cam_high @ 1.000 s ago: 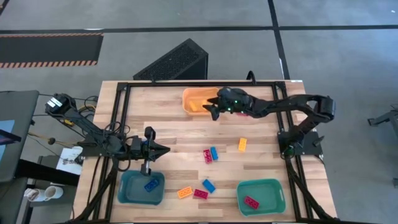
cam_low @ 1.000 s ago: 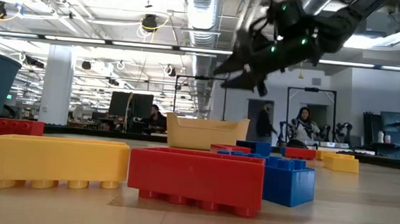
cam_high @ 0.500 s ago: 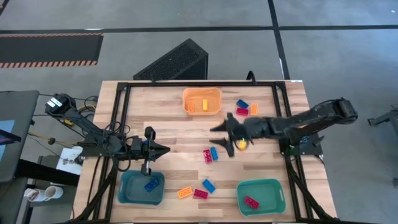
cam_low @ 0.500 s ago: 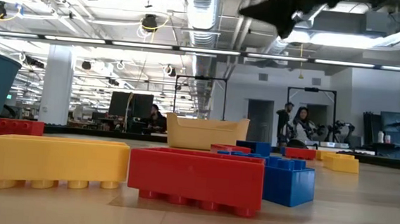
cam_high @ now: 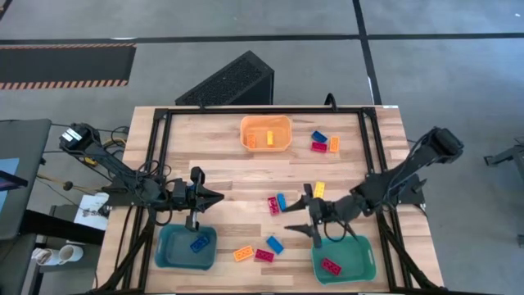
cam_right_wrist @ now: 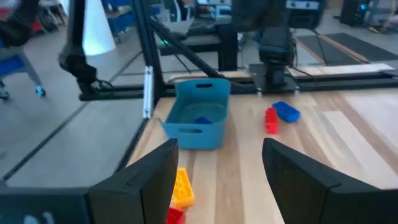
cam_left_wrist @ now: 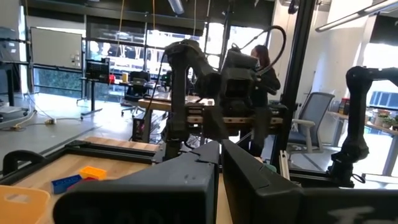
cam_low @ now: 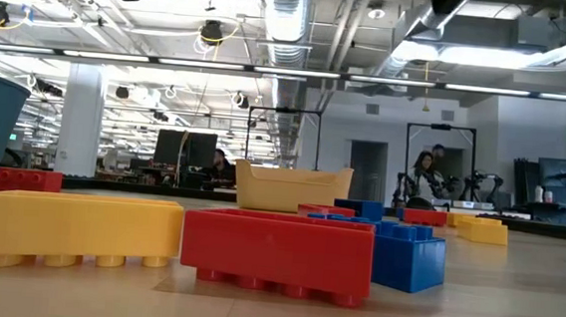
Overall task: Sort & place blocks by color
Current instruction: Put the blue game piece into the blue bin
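Note:
Small studded blocks lie scattered on the wooden table: a red [cam_high: 273,206] and a blue one [cam_high: 282,201] in the middle, a yellow one [cam_high: 319,189], and a blue [cam_high: 274,243], red [cam_high: 264,255] and orange one [cam_high: 242,253] near the near edge. Three more lie at the far right [cam_high: 319,141]. My right gripper [cam_high: 300,224] [cam_right_wrist: 217,180] is open and hovers above the table beside the right teal bin [cam_high: 360,244], holding nothing. My left gripper [cam_high: 214,197] [cam_left_wrist: 219,165] is shut and empty, just beyond the left teal bin [cam_high: 168,246].
The orange bin [cam_high: 280,124] at the far side holds a yellow block [cam_high: 252,141]. The left teal bin holds a blue block [cam_high: 199,243], the right one a red block [cam_high: 331,265]. A black frame [cam_high: 155,156] borders the table. People stand in the room behind [cam_low: 427,174].
My right gripper has swung from above the orange bin at the far side toward the near edge, past the yellow block, and now hangs beside the right teal bin. It has left the low view. The three far-right blocks, hidden under the arm before, now show.

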You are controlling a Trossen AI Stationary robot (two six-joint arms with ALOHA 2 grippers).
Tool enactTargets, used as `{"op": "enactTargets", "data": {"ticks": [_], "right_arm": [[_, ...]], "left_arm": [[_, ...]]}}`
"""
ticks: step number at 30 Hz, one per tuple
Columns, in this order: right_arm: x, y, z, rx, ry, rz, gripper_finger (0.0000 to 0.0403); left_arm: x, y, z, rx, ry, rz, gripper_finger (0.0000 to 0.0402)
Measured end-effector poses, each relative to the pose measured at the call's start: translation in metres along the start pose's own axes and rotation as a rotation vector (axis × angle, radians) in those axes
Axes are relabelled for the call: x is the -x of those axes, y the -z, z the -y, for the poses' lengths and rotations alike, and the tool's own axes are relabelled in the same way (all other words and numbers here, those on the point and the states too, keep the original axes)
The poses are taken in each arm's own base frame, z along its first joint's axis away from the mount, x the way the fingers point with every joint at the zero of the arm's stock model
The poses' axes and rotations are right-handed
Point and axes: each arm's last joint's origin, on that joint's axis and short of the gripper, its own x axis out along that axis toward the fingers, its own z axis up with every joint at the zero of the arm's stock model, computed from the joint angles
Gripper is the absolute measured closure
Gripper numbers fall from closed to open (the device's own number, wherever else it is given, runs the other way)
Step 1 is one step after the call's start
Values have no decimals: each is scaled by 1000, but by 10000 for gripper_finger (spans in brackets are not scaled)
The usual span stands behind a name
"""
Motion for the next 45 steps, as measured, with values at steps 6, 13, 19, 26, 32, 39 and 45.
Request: {"op": "enactTargets", "data": {"ticks": [6,13,19,26,32,39,45], "right_arm": [[0,0,-6,17,-20,19,150],[1,-2,-4,63,23,43,150],[0,-1,-3,68,37,33,150],[11,18,10,36,121,84,150],[40,32,29,-63,107,203,150],[58,35,38,-96,93,249,150],[59,35,38,-43,87,247,150]], "left_arm": [[0,0,0,-1,-4,0,395],[-2,2,-3,-1,-31,-19,395],[-2,4,-5,6,-38,-30,395],[-2,4,-5,23,-38,-31,395],[-2,4,-5,23,-37,-33,395],[-2,4,-5,22,-43,-32,395],[-2,8,-5,10,-47,-67,395]]}}
